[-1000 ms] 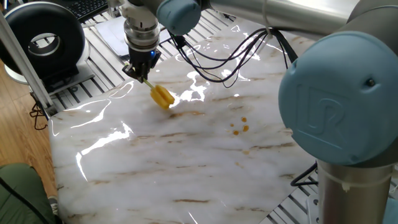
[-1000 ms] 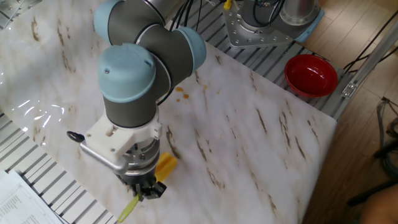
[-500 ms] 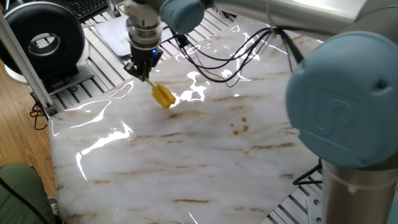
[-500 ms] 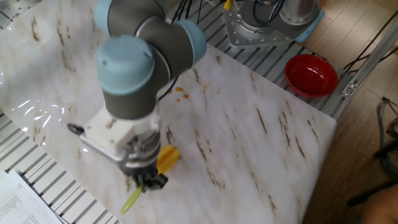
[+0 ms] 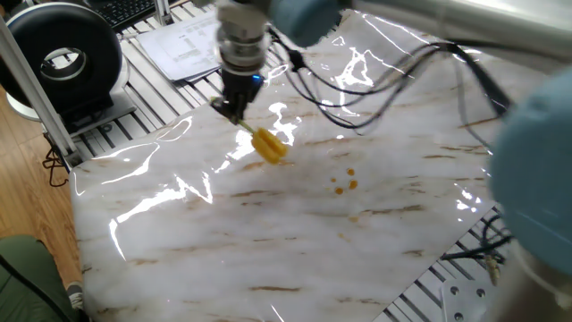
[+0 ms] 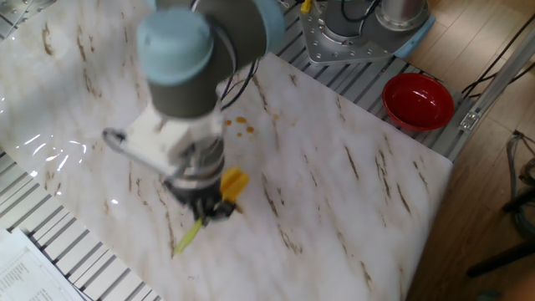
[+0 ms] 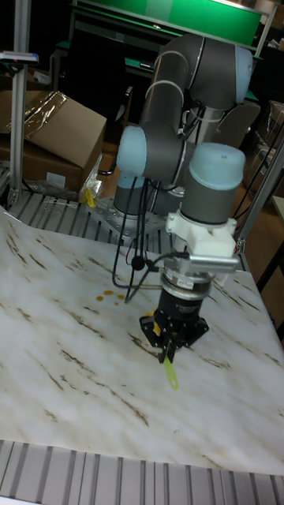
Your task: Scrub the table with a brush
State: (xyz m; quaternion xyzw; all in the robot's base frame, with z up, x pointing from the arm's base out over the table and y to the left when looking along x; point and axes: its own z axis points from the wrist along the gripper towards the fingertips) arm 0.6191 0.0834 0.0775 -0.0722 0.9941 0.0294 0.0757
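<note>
Since a second ago I have slid toward the orange stains [image 5: 344, 183], carrying the brush along. Under me the table [image 5: 268, 241] spreads wide and glossy. My gripper [image 5: 234, 109] pinches the brush [image 5: 267, 145] by its thin handle, tilted, with the yellow head held above the marble, short of the stains. Well beyond the stains, off the slab's edge, sits a red bowl [image 6: 418, 101].

Glossy marble-look table [image 5: 268, 233], white with brown veins, throwing bright glare. Grey slatted metal frame [image 6: 75, 251] around it. Matt yellow brush [image 5: 268, 146] on a thin plastic-looking handle. Shiny red bowl [image 6: 418, 100]. Brown cardboard box [image 7: 59, 134]. Printed paper sheets [image 5: 183, 49] nearby.
</note>
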